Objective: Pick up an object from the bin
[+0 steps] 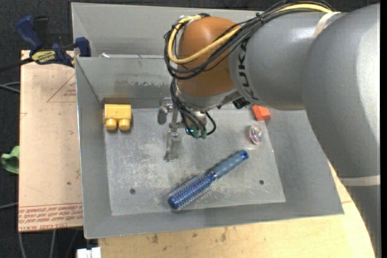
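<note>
Nearest us, a blue hairbrush [205,182] lies slanted on the grey bin [136,175] floor. Just beyond its bristle end, the gripper [172,153] hangs over bare floor; we cannot tell whether its jaws are open or closed. Farther right sit a clear bauble [256,135] and an orange block [260,112], and far left a yellow block [117,117].

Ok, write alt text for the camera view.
The robot's hand hangs over the middle of the grey bin. A blue hairbrush lies below it, a yellow block at left, a small orange block and a clear trinket at right.
</note>
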